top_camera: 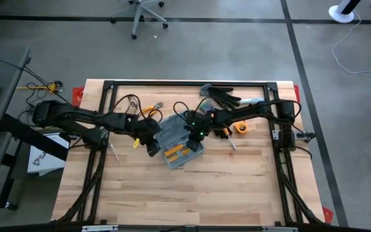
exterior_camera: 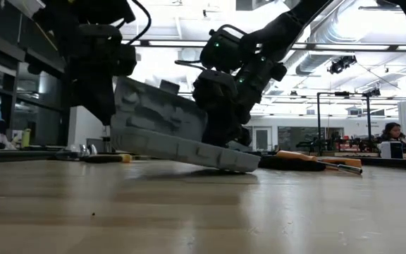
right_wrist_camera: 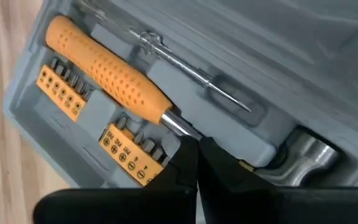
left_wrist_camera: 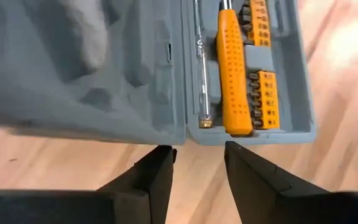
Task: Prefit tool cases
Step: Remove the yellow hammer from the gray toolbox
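1. Tool case (top_camera: 180, 145): grey-blue, lying open near the middle of the desk (top_camera: 192, 193), one end tilted up off the wood in the low view.
2. Inside the tray: orange-handled screwdriver (right_wrist_camera: 107, 78), thin probe-like driver (left_wrist_camera: 201, 74), two orange bit holders (left_wrist_camera: 266, 99).
3. Left gripper (left_wrist_camera: 197, 163): closed on the case's edge, holding it up.
4. Right gripper (right_wrist_camera: 194, 163): clenched, tips together over the tray beside the screwdriver's metal collar; nothing visibly held.
5. Advice for the step, as a judgement: steady the raised case with the left gripper first; press each tool straight down into its moulded recess; avoid levering the tray.
6. Writing: small marks on the bit holders, too small to read; no brand legible.
7. Nearby: black-and-grey gloves (top_camera: 221, 96) behind the case.
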`<action>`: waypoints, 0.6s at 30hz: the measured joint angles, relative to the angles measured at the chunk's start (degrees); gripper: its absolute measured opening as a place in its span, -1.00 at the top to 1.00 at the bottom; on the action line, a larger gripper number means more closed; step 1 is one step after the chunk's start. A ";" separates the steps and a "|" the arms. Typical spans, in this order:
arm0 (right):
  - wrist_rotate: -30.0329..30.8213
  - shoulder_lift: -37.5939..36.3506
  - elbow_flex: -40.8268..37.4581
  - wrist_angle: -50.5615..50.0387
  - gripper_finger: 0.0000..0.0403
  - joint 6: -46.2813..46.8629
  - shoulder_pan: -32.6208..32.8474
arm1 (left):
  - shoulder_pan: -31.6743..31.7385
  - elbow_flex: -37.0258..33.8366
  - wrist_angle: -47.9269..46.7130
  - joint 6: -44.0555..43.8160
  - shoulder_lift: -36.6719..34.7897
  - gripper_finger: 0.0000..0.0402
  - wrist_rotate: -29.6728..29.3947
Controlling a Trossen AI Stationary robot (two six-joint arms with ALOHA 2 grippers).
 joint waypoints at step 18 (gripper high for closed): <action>6.66 -4.61 -0.28 -5.23 1.00 -3.85 -0.71 | -1.29 0.27 4.24 -1.68 -1.01 0.33 -4.22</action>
